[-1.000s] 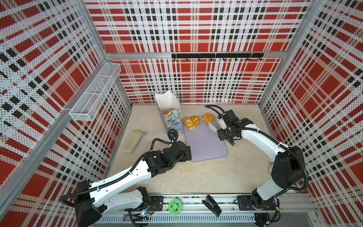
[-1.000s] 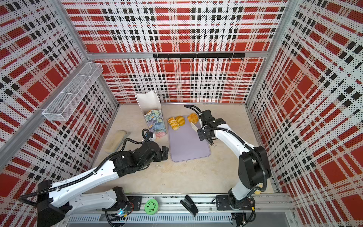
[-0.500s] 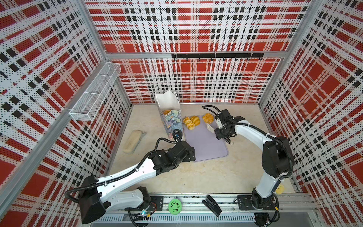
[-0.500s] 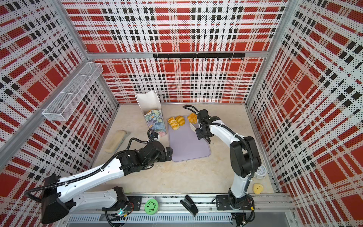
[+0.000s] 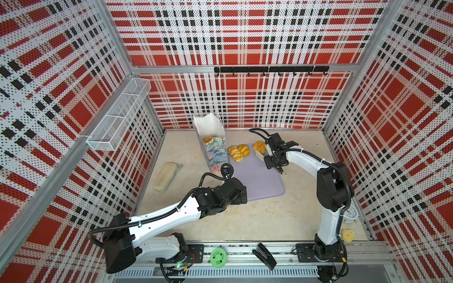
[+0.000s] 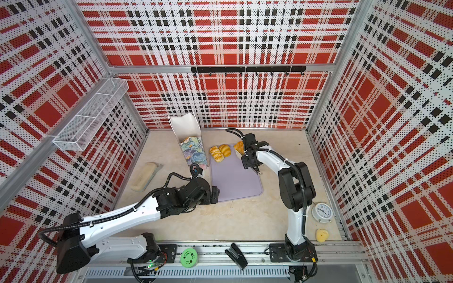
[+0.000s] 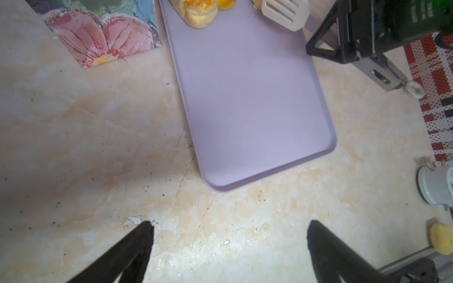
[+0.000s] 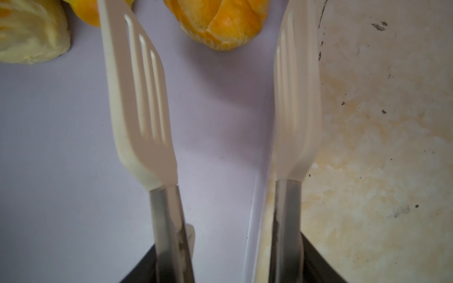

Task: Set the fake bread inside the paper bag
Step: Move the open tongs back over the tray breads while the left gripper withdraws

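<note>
Right gripper [image 5: 270, 161] clamped on the metal handles of the tongs [image 8: 142, 98], whose two white slotted blades stood apart and empty, tips just short of the round bun [image 8: 215, 22]; within the last second this arm had swung in from the tray's right edge toward its far end and folded its elbow upright; I judged this the approach to the next pick, with nothing yet gripped. The bun lay at the far right of the lavender tray [image 7: 245, 110]; a braided roll [image 5: 234, 153] and a croissant [image 5: 244, 149] lay touching at its far left; the rest of the tray was bare. The paper bag [image 5: 215, 154] stood upright just beside the tray's left edge, one golden piece [image 5: 208, 140] showing inside its mouth; three pieces of the fake bread thus remained outside. Left gripper [image 7: 229, 225], its fingers wide apart and holding nothing, hung over the tabletop [image 7: 73, 147] by the tray's near corner, having crept a little toward it. The right arm's move had uncovered a white clock [image 6: 321, 212] and a pale-yellow lump [image 6: 321, 235] at the front. Writing: clock numerals too small to read; pale lettering on the right wrist housing, in the left wrist view, blurred; no brand legible.
</note>
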`<state>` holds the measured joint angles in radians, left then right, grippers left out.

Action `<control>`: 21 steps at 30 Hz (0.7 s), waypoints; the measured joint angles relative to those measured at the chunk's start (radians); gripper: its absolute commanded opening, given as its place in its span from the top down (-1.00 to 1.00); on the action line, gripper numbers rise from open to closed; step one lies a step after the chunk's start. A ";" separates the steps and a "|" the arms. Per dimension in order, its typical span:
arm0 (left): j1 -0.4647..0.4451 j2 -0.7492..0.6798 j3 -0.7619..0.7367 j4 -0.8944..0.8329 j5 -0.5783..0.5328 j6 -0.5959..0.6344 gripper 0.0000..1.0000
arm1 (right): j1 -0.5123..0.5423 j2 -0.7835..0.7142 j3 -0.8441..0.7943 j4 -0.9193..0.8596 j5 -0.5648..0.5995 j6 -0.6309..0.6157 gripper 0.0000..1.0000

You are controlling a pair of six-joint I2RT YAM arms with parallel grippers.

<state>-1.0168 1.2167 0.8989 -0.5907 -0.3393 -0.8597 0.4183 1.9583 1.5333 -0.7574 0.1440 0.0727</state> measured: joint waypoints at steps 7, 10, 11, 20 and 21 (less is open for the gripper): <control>-0.008 0.018 0.005 0.000 0.000 0.000 -0.99 | 0.000 0.041 0.035 0.006 0.018 0.018 -0.32; -0.010 0.022 0.006 0.000 0.000 0.000 -0.99 | 0.000 0.058 0.056 0.007 0.021 0.026 -0.33; -0.011 0.022 0.006 0.000 0.000 0.000 -0.99 | 0.000 0.062 0.061 0.008 0.021 0.029 -0.33; -0.011 0.022 0.006 0.000 0.000 0.000 -0.99 | 0.000 0.134 0.145 0.000 0.022 0.032 -0.37; -0.011 0.022 0.006 0.001 0.000 0.000 -0.99 | 0.000 0.143 0.157 -0.005 0.023 0.032 -0.37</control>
<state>-1.0283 1.2388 0.9047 -0.5900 -0.3397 -0.8600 0.4183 2.1014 1.6901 -0.7620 0.1669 0.1047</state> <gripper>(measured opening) 0.992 0.683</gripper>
